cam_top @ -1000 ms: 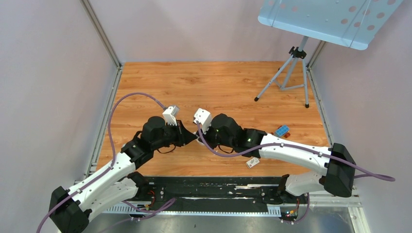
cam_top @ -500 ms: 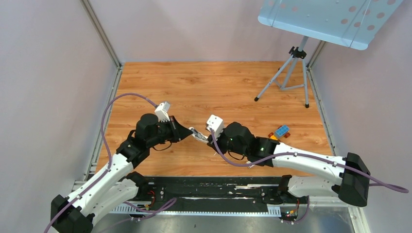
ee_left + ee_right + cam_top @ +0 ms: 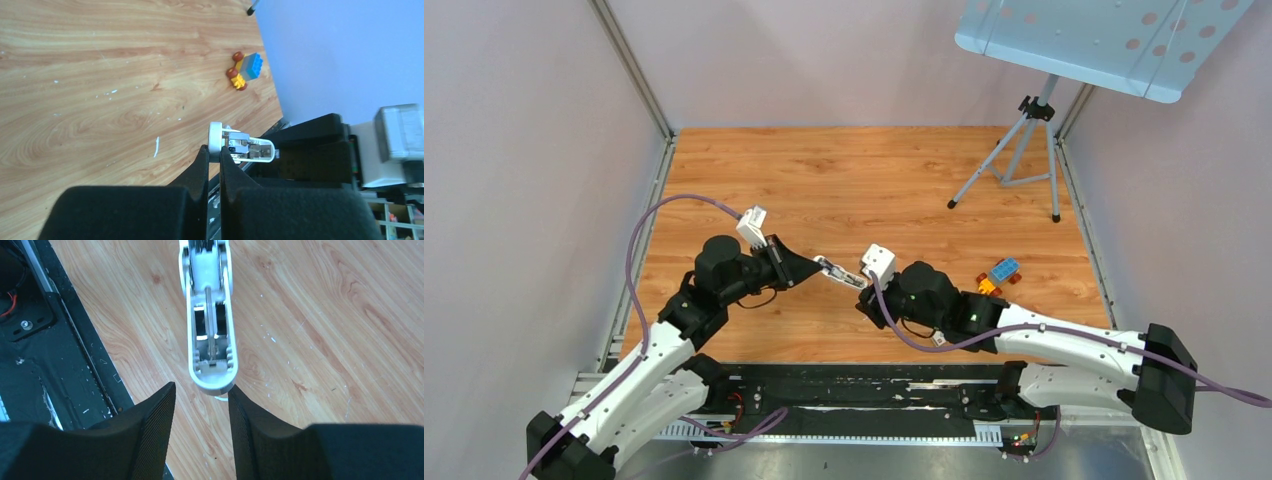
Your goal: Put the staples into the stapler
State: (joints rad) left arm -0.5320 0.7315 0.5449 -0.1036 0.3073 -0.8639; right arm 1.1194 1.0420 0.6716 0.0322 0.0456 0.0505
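From above, the left fingers (image 3: 806,266) were pinching one end of the slim white-and-silver stapler (image 3: 841,273). It reached out towards the right fingers (image 3: 866,296) over the light wooden counter (image 3: 874,180). A second ago the two arms were nose to nose, with the stapler hidden between them. Since then the left arm had moved only a little. The right arm had slid right and nearer its base, so most of the stapler's length was on show between the two.

Over to the left wrist view: the fingers (image 3: 202,162) were pressed together on the white end of the stapler (image 3: 242,147). Its metal inner parts faced the camera, and the right arm's black body sat just behind it. A blue-and-yellow toy-brick car with red wheels (image 3: 245,71) sat well apart on the counter.

Now the right wrist view: the fingers (image 3: 160,407) were partly open. The stapler (image 3: 209,315) pointed straight at them, its inner metal channel showing, and its rounded end sat right between the tips. Whether either tip touched it, I could not tell.
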